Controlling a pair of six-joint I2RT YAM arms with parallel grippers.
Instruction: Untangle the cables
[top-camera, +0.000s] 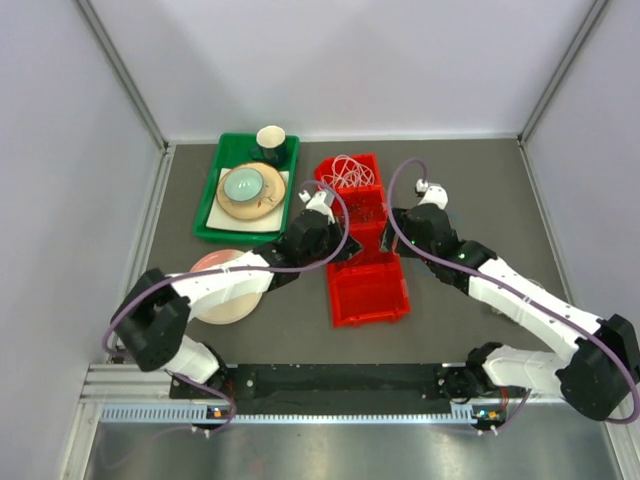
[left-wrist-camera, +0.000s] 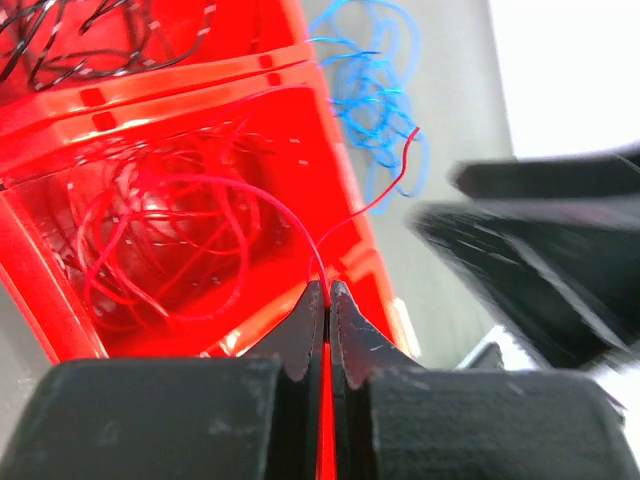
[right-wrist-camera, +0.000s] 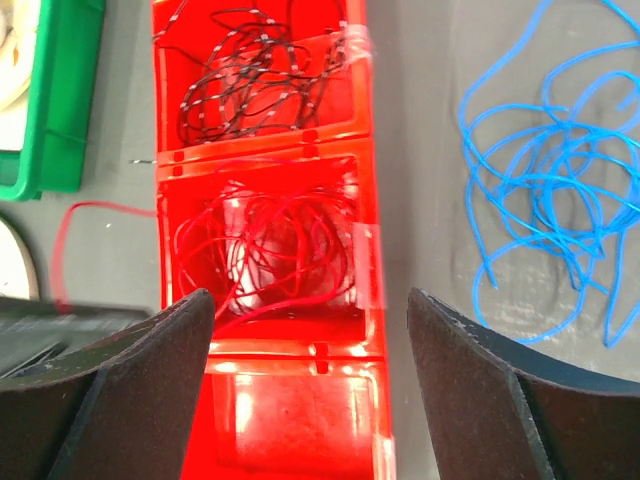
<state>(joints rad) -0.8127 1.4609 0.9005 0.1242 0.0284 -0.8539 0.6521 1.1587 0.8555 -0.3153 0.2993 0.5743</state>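
Red bins stand in a row (top-camera: 368, 292). One holds white cables (top-camera: 347, 172), one black cables (right-wrist-camera: 260, 90), one red cables (right-wrist-camera: 270, 250), also seen in the left wrist view (left-wrist-camera: 170, 230). The nearest bin (right-wrist-camera: 300, 420) is empty. Blue cables (right-wrist-camera: 550, 180) lie loose on the table right of the bins, also in the left wrist view (left-wrist-camera: 370, 100). My left gripper (left-wrist-camera: 328, 292) is shut on one red cable (left-wrist-camera: 375, 200) that arcs out of the red-cable bin; it is at that bin's left side (top-camera: 345, 250). My right gripper (right-wrist-camera: 310, 320) is open and empty above the bins (top-camera: 393, 228).
A green tray (top-camera: 210, 205) with a plate, bowl and dark cup stands left of the bins. A pink plate (top-camera: 228, 290) lies under the left arm. The held red cable is in the air left of the bins. Grey walls enclose the table.
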